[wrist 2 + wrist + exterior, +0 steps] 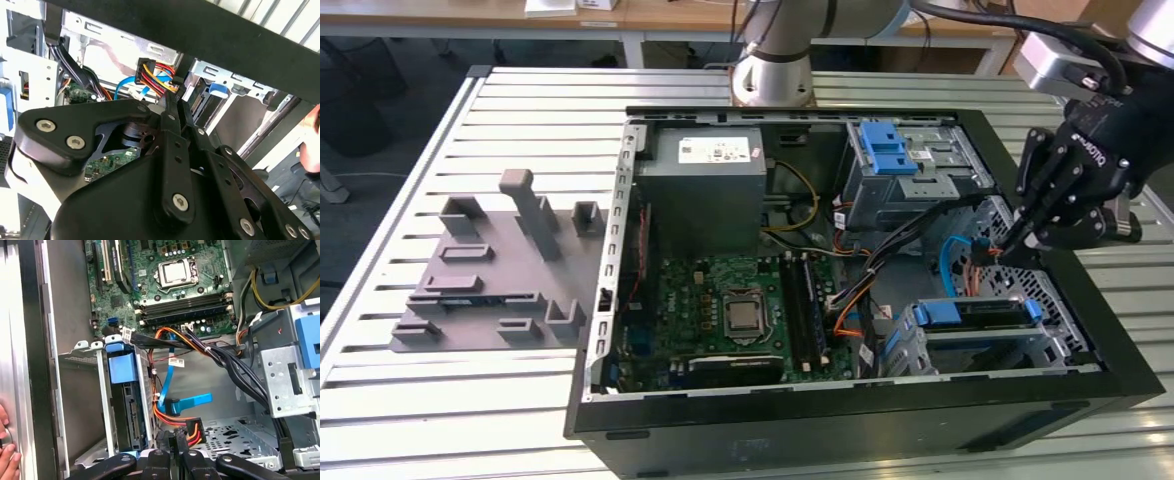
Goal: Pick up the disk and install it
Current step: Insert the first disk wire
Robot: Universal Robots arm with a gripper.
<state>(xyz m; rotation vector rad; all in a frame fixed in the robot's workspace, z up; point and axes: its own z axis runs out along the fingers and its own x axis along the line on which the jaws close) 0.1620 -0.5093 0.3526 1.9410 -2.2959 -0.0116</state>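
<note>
Slatted metal tabletop (400, 200) carries the open computer case (854, 440), and I see my gripper (1010, 250) reaching down inside it near the wall on the exterior view's right. Its fingers are drawn together, with the tips right at the connector (156, 75) of red, yellow and black wires. The disk (970, 312), framed in blue, sits in the metal drive cage (1074, 340) nearby, apart from the gripper.

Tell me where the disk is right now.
The disk sits in the metal drive cage on the exterior view's right, beside the motherboard, with the gripper just beyond it.
</note>
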